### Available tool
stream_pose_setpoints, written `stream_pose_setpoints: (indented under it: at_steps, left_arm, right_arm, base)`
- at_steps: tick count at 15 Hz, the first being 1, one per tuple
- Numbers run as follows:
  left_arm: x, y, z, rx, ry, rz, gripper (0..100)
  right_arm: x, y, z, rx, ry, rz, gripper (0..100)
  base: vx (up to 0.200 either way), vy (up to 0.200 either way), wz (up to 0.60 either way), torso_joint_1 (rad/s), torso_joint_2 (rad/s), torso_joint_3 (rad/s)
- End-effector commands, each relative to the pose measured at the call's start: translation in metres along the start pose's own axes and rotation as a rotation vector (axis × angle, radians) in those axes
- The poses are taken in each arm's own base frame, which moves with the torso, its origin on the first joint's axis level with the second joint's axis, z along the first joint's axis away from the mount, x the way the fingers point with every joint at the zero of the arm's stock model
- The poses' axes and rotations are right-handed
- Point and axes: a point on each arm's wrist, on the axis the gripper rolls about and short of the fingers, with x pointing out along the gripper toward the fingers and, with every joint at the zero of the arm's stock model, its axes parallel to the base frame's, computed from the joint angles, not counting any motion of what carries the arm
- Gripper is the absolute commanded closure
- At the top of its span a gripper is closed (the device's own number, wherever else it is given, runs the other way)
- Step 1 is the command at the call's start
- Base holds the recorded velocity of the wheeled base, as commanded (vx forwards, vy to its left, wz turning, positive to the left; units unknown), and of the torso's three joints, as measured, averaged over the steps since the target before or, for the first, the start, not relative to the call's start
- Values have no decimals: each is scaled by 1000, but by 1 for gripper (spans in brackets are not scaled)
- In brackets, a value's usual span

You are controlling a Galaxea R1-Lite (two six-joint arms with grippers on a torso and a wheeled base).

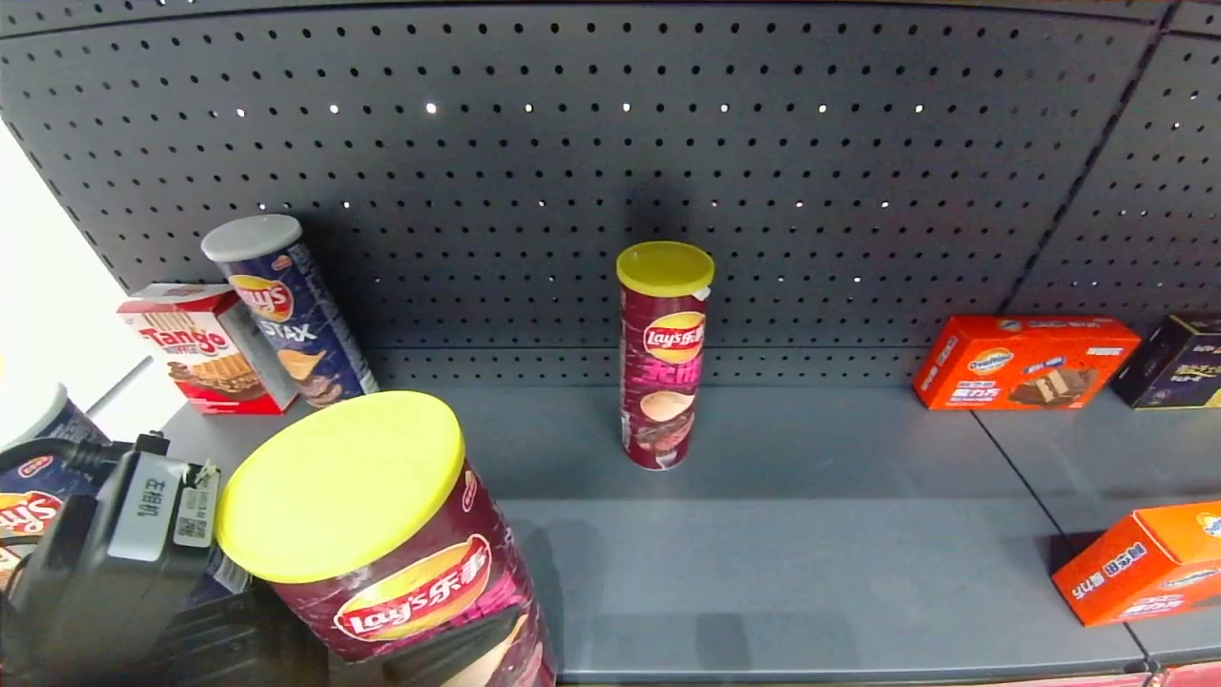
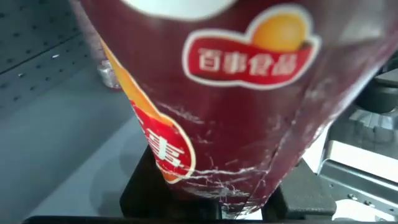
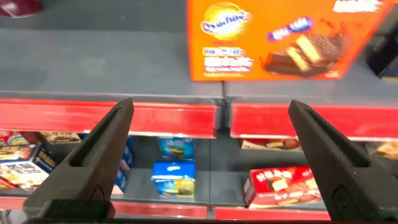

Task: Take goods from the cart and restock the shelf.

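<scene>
Holding: left claw (image 2: 211,200) grips chip can (image 1: 382,534), lid up
Gap: shelf (image 1: 811,553) just ahead, beside upright can (image 1: 663,382)
Right claw (image 3: 211,162): open, empty

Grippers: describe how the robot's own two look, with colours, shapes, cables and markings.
The right gripper has two matte black, wedge-shaped jaws tapering to narrow tips, each with a recessed slot. The left wrist housing is black and boxy, carrying a grey printed label, a small code sticker and a thick black cable.
</scene>
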Motion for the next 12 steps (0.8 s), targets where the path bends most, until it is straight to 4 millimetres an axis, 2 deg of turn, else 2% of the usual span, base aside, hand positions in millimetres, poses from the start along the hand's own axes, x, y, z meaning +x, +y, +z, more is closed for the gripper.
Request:
stream_pose_setpoints:
  at_steps: [1, 6, 12]
  left_arm:
    - [-1, 1, 0, -1, 1, 9, 100]
    - [-3, 5, 0, -30, -2, 31, 100]
    - [-6, 3, -11, -39, 35, 37, 100]
  right_arm:
    - [0, 0, 0, 0, 0, 1, 0]
    - [0, 0, 0, 0, 0, 1, 0]
    - [0, 0, 0, 0, 0, 1, 0]
  base:
    - [0, 0, 0, 0, 0, 0]
    - [0, 0, 0, 0, 0, 0]
    - [0, 0, 0, 0, 0, 0]
